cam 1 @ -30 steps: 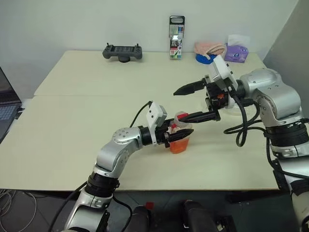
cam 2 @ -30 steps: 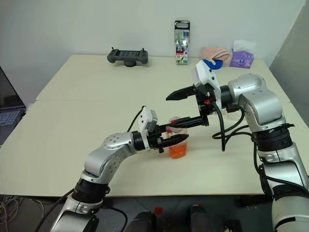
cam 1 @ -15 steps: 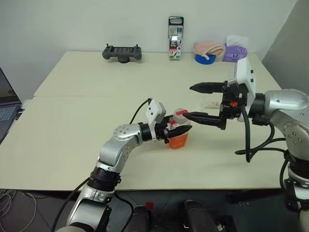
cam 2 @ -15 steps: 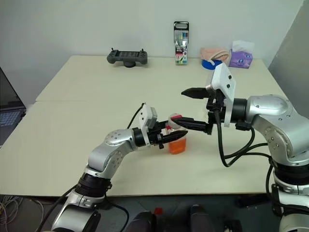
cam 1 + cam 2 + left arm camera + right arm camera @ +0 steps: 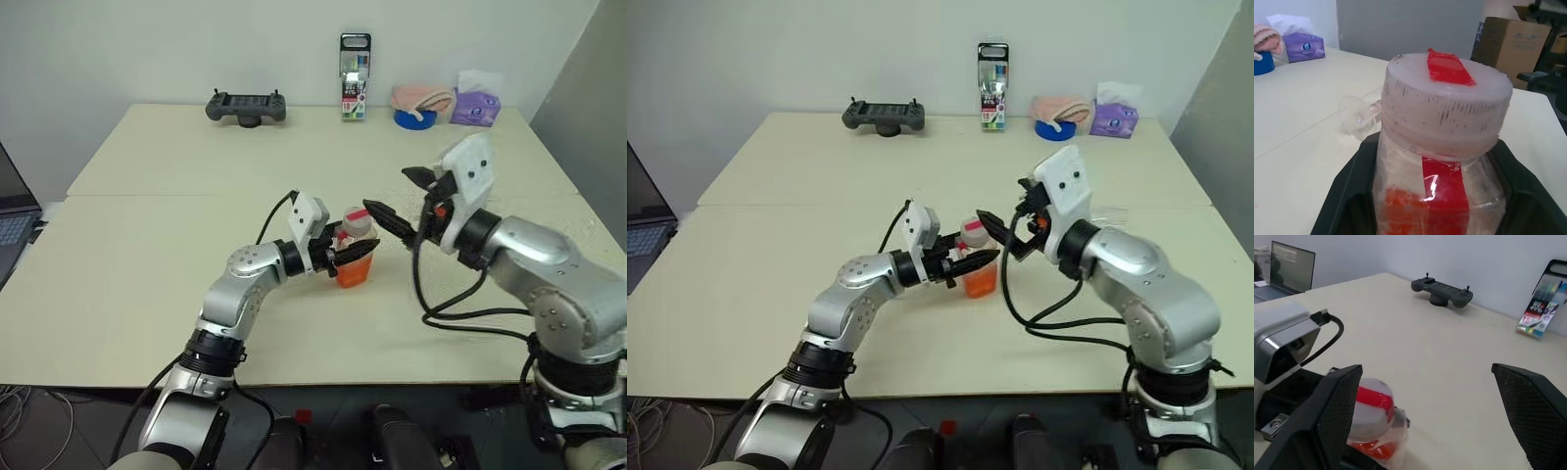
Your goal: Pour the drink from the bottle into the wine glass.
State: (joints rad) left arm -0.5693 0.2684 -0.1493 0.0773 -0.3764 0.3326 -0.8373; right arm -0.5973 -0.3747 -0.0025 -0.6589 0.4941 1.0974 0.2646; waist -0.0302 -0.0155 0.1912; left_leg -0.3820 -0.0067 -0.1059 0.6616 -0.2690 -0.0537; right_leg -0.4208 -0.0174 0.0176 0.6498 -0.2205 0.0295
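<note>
The bottle [image 5: 355,258] is small and clear, with the orange-red drink [image 5: 1400,210] low inside, a red label strip and a pale cap [image 5: 359,223] with a red band. It is held up over mid-table with my left gripper [image 5: 351,258] shut on its body, the black fingers [image 5: 1347,196] on either side. My right gripper [image 5: 387,191] is open and level at cap height. The cap [image 5: 1371,404] lies just inside one of its fingers [image 5: 1337,411]. The wine glass [image 5: 1358,116] shows clear on the table beyond the bottle. It lies on its side.
Along the table's far edge are a game controller [image 5: 245,105], a marker pack [image 5: 355,76], a blue tape roll [image 5: 412,119], a pink cloth [image 5: 423,96] and a purple tissue pack [image 5: 475,106]. A laptop [image 5: 12,211] is at the left, off the table.
My right arm has swung round and turned at the wrist, and its open gripper now reaches the bottle's cap. The left hand has edged forward with the bottle.
</note>
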